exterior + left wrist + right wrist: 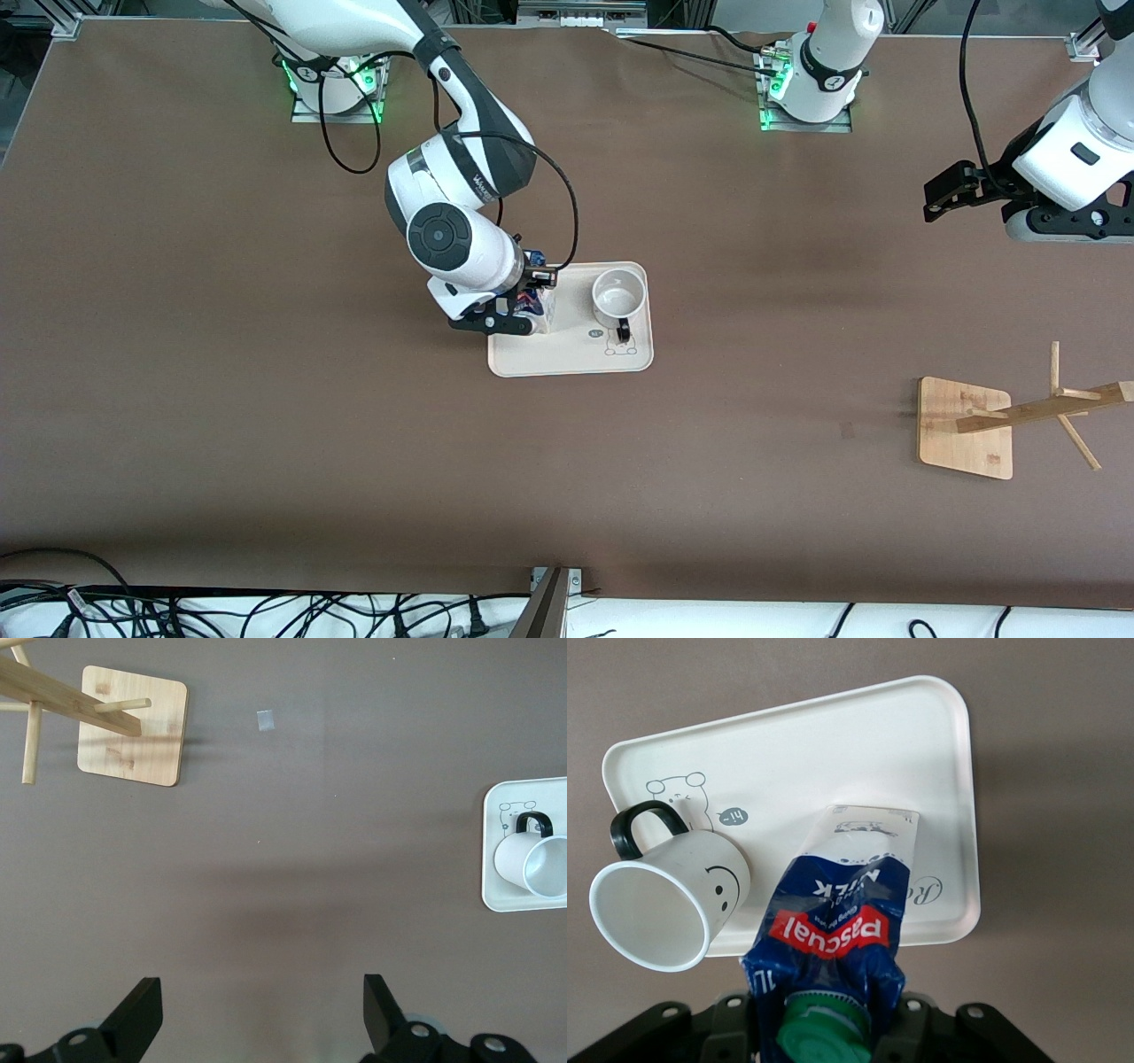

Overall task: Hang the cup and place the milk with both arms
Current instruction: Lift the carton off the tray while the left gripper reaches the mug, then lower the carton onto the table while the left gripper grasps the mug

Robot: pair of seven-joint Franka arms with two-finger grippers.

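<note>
Milk placement in hand: right tool (524, 306) is clamped on the milk (833, 930), which stands on the tray (567, 354) beside the cup (617, 297). Left tool (257, 1019) waits, fingers apart, over bare bench (266, 461). Next, release likely; the cup then needs hanging on the rack (1019, 416).

Even overhead light — soft shadows, sharp pics

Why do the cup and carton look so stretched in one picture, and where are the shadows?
Right wrist view: the close lens makes the milk and cup loom and lean, with the green cap blurred. Front view: soft dark patches lie on the table. Left wrist view: the wooden rack casts a faint shadow.
</note>
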